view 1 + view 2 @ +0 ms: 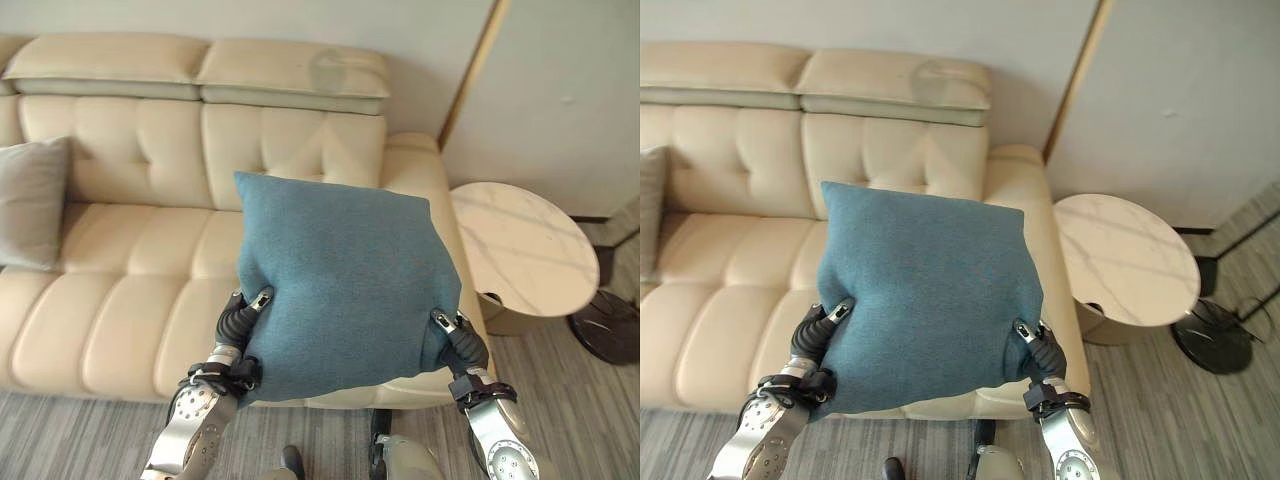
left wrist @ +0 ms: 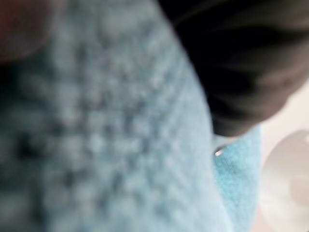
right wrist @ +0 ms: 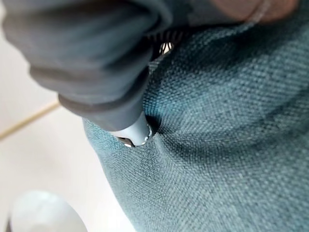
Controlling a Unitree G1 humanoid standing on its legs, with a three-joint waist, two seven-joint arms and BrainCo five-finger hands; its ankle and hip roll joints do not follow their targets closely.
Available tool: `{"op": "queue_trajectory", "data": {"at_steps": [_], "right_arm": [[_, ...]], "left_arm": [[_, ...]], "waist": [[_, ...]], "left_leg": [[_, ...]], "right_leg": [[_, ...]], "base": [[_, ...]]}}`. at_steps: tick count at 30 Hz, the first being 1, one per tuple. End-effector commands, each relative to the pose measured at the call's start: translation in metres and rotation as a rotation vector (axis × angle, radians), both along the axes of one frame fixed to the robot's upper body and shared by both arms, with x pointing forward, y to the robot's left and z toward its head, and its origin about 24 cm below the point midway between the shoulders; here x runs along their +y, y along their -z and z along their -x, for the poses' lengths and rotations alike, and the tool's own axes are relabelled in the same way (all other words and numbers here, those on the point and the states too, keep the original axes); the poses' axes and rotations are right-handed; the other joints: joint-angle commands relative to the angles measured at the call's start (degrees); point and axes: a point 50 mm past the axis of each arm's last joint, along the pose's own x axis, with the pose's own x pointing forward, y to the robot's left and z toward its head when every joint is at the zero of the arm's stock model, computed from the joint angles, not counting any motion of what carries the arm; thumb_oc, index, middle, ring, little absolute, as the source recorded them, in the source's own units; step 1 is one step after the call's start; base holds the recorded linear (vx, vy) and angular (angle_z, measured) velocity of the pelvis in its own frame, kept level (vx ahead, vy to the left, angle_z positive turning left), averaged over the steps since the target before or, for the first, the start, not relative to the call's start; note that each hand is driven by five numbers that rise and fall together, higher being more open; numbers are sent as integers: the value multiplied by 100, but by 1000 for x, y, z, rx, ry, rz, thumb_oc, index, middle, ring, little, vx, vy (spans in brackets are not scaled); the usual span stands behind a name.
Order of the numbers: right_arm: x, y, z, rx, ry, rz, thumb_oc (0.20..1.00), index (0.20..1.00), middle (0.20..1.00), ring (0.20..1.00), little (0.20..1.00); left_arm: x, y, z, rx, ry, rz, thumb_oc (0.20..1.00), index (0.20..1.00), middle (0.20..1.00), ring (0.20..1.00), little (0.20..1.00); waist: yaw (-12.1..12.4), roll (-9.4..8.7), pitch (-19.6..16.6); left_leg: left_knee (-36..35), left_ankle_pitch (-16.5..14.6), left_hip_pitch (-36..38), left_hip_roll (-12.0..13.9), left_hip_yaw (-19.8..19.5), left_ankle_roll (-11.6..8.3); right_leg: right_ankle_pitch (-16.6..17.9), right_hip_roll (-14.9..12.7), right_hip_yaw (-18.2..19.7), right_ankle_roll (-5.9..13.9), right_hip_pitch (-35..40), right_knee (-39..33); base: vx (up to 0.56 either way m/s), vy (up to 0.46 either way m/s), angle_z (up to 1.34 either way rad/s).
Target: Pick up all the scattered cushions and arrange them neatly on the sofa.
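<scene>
**Teal cushion in my hands, not yet on the sofa**

Left eye view: I hold a square teal woven-fabric cushion (image 1: 345,285) up in front of me, above the front edge of the cream tufted leather sofa (image 1: 130,260). My left hand (image 1: 243,318) clamps its lower left corner, and my right hand (image 1: 452,335) clamps the lower right corner. The cushion hangs in the air between them, clear of the seat. At the sofa's far left end a grey fabric cushion (image 1: 30,200) already leans against the backrest, so I judge that one placed. A round white marble-topped side table (image 1: 525,250) stands just beside the sofa's right arm.

Right eye view: the same hold shows again, with the fabric bulging around both hands where they squeeze it. The seat under and behind the cushion is bare, so there is room to set it down there.

Left wrist view: teal weave lies pressed right against my hand's dark cover.

Right wrist view: a fingertip (image 3: 135,133) of my right hand digs into the teal cloth, making a dent, so this hand grips the cushion firmly.

As I judge it, the pick-up of this cushion is done; setting it upright against the backrest remains. Whether more cushions lie on the floor, I cannot tell.
</scene>
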Motion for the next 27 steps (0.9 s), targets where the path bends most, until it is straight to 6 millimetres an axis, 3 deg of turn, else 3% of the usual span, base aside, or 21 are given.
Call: {"op": "queue_trajectory", "data": {"at_steps": [1,3,6,8,10,12,14,16,18,23,27], "right_arm": [[17,-46,-16,-264,-95,-50,200,200,200,200,200],[13,-45,-15,-257,-89,-44,200,200,200,200,200],[9,-43,-16,-240,-91,-24,200,200,200,200,200],[9,-40,-16,-224,-101,-17,200,200,200,200,200],[8,-40,-16,-222,-104,-13,200,200,200,200,200],[6,-38,-15,-207,-101,6,200,200,200,200,200],[4,-36,-14,-199,-91,19,200,200,200,200,200],[0,-35,-14,-195,-71,34,200,200,200,200,200],[0,-33,-13,-185,-74,40,200,200,200,200,200],[0,-29,-11,-171,-84,73,200,200,200,200,200],[11,-25,-13,-150,-106,77,200,200,200,200,200]], "left_arm": [[-22,-45,-11,-261,86,54,200,200,200,200,200],[-24,-47,-11,-273,98,64,200,200,200,200,200],[-26,-47,-13,-275,95,84,200,200,200,200,200],[-26,-47,-13,-272,83,95,200,200,200,200,200],[-25,-47,-13,-269,75,101,200,200,200,200,200],[-22,-42,-9,-245,54,104,200,200,200,200,200],[-21,-41,-7,-241,46,99,200,200,200,200,200],[-20,-40,-7,-238,35,83,200,200,200,200,200],[-20,-40,-6,-246,31,97,200,200,200,200,200],[-21,-35,-2,-220,46,72,200,200,200,200,200],[-11,-29,1,-187,22,28,200,200,200,200,200]], "waist": [[-61,133,-141],[-66,120,-131],[16,104,25],[37,104,32],[33,75,5],[90,65,-57],[110,127,-104],[154,195,-73],[156,281,-113],[159,358,-238],[306,249,-225]], "left_leg": [[508,-619,-58,151,-360,-228],[1157,-785,-145,209,-360,-309],[2519,-398,-679,219,-729,-533],[2716,-294,-876,206,-954,-570],[2567,-294,-938,260,-953,-542],[1667,-394,-849,584,-953,-503],[781,23,-808,825,-1096,-570],[324,398,-873,997,-1276,-664],[106,434,-735,1090,-1384,-756],[-312,405,-402,899,-1289,-772],[-383,260,-280,630,-1198,-601]], "right_leg": [[-1152,468,49,8,407,-17],[-1222,498,90,-118,601,-97],[-1281,576,264,-305,827,-194],[-1307,602,324,-324,954,-284],[-1299,557,348,-286,1002,-344],[-1312,468,441,-164,1126,-428],[-1319,469,510,-86,1150,-464],[-1366,476,557,-42,1221,-469],[-1387,487,622,10,1270,-457],[-1264,360,629,124,1433,-585],[-1098,105,698,309,1362,-595]], "base": [[224,-142,-4],[171,-122,3],[97,-79,0],[101,9,-12],[104,71,-20],[177,165,-23],[143,190,-26],[105,182,-17],[98,183,-22],[107,207,4],[51,200,10]]}}
